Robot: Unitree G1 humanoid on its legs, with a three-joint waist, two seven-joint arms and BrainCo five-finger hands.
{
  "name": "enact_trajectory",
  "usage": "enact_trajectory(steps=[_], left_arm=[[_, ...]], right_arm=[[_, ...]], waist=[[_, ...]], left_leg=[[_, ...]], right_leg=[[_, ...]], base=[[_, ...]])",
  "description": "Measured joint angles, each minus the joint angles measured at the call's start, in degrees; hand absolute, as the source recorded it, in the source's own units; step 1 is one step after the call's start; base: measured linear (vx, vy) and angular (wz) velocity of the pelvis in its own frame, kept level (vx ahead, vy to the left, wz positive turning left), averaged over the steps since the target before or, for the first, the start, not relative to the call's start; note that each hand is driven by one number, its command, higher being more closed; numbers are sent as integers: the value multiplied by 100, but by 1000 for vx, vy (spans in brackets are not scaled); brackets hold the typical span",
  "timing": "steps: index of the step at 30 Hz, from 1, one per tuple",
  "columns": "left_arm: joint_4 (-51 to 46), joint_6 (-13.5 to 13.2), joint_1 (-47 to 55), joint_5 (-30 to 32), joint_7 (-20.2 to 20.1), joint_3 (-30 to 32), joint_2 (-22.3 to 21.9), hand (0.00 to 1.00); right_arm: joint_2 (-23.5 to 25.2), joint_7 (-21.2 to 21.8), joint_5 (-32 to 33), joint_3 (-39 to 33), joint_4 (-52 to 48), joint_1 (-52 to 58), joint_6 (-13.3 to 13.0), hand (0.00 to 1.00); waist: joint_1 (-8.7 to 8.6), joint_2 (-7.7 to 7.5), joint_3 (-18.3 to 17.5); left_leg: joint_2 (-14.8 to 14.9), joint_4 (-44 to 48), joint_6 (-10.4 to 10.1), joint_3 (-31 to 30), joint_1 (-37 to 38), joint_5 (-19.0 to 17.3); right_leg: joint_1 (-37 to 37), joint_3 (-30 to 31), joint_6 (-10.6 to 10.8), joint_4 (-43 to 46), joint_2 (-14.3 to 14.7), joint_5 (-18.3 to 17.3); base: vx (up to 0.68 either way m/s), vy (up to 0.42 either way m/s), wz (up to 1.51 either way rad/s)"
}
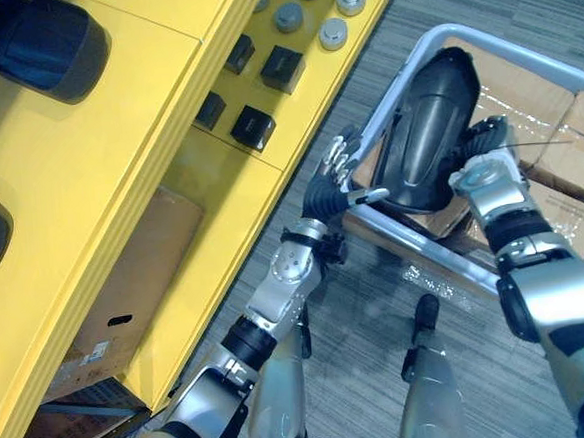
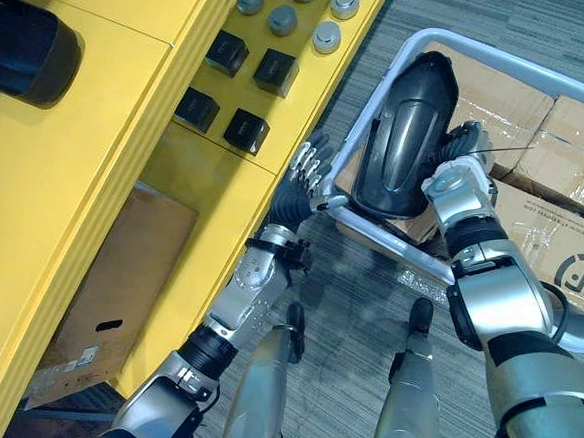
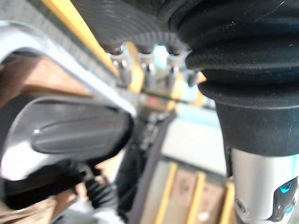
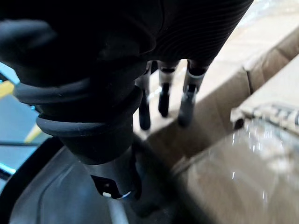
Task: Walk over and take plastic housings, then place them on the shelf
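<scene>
Left eye view: black plastic housing [image 1: 430, 119] right of centre, tilted over cardboard boxes [image 1: 558, 150] inside the grey cart rail [image 1: 424, 245].
Left hand [image 1: 331, 181]: open, spread at the rail by the housing's lower left edge; grasping nothing.
Right hand [image 1: 485, 137]: pressed against the housing's right side.
Right wrist view: fingers [image 4: 187, 100] nearly straight, uncurled, over cardboard; housing at lower left.
Left wrist view: straight fingers past the rail, housing at middle left.
Yellow shelf [image 1: 90, 193]: left of frame, two dark housings [image 1: 44, 41] on top, upper left; black blocks [image 1: 253, 126] and grey caps [image 1: 332, 33] at top centre.
</scene>
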Motion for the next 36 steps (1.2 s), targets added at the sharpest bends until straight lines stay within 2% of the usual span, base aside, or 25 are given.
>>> enact_trajectory(steps=[5, 7, 9, 12, 15, 18, 19, 22, 24, 25, 26, 29, 31, 36], left_arm=[[217, -24, -107, -10, 23, 3, 5, 0], [312, -27, -96, -53, 20, 10, 12, 0], [318, -31, -54, -129, 19, 45, 35, 0], [338, -31, -28, -296, -8, 112, 227, 0], [337, 2, 64, -281, -4, 235, 270, 0], [355, 453, 84, -217, 29, 259, 496, 0], [359, 745, 83, -184, 32, 348, 658, 0], [427, 1228, 50, -36, 20, 573, 986, 0], [492, 1463, -9, 62, 19, 694, 1216, 0], [610, 1663, -171, 170, 18, 720, 1373, 0], [672, 1779, -291, 297, 14, 739, 1421, 0], [850, 2048, -791, 572, -31, 740, 1560, 0], [1016, 2106, -1042, 683, -56, 730, 1574, 0], [1125, 2263, -1404, 725, 16, 693, 1587, 0]], right_arm=[[26, 57, -552, -308, 138, -103, 464, 100], [-31, 100, -551, -763, 310, -156, 665, 100], [-25, 171, -538, -1082, 481, -144, 716, 100], [-38, 97, -543, -1083, 530, -89, 677, 100], [-11, -255, -551, -1069, 613, 31, 461, 100], [83, -444, -620, -924, 595, 96, 258, 100], [106, -456, -664, -745, 484, 119, 186, 100], [138, -455, -689, -493, -9, 197, 104, 100], [130, -455, -812, -313, -408, 299, -52, 100], [131, -455, -918, -280, -644, 325, -169, 100], [129, -458, -1015, -279, -796, 351, -258, 100], [101, -499, -1182, -112, -1291, 351, -606, 100], [96, -521, -1281, 40, -1525, 351, -808, 100], [-31, -535, -1572, 288, -1906, 353, -1253, 100]], waist=[[37, -3, 2], [127, -5, 3], [137, -8, 5], [130, -25, 16], [129, -56, 37], [108, -219, 110], [53, -314, 165], [-103, -505, 255], [-261, -631, 248], [-362, -727, 246], [-391, -777, 239], [-618, -876, 234], [-776, -882, 235], [-959, -923, 223]], left_leg=[[-32, -154, -15, -101, 3, 119], [-58, -201, -15, -103, 27, 153], [-83, -222, -7, -111, 29, 172], [-86, -225, -7, -126, 91, 172], [-93, -235, -12, -196, 137, 174], [-81, -317, -24, -167, 206, 210], [-56, -318, -26, -145, 221, 211], [-1, -307, -36, -2, 301, 204], [53, -310, -55, 79, 329, 191], [118, -315, -80, 159, 397, 160], [168, -309, -90, 251, 449, 138], [282, -322, -116, 394, 567, 103], [343, -333, -135, 422, 649, 90], [441, -502, -175, 647, 906, 89]], right_leg=[[3, -132, -1, 53, -30, -40], [5, -138, -1, 75, -59, -46], [16, -160, 1, 77, -84, -46], [90, -185, 10, 72, -87, -52], [183, -261, 12, 73, -85, -84], [209, -250, 6, 52, -79, -90], [208, -235, 5, 40, -58, -86], [209, -94, 21, -17, -18, -35], [209, -28, 10, -86, 29, 10], [210, 58, -1, -94, 78, 21], [215, 118, -14, -120, 113, 36], [232, 254, -55, -178, 217, 81], [318, 276, -66, -278, 276, 122], [417, 446, -119, -464, 382, 199]], base=[[-2, -3, 13], [-2, 15, 5], [6, 35, 6], [15, 35, 4], [16, 29, 9], [5, 3, -2], [21, 5, -6], [38, 24, -22], [43, 21, -27], [32, 8, -36], [35, 9, -39], [6, 3, -33], [-1, 2, -18], [3, 2, -24]])
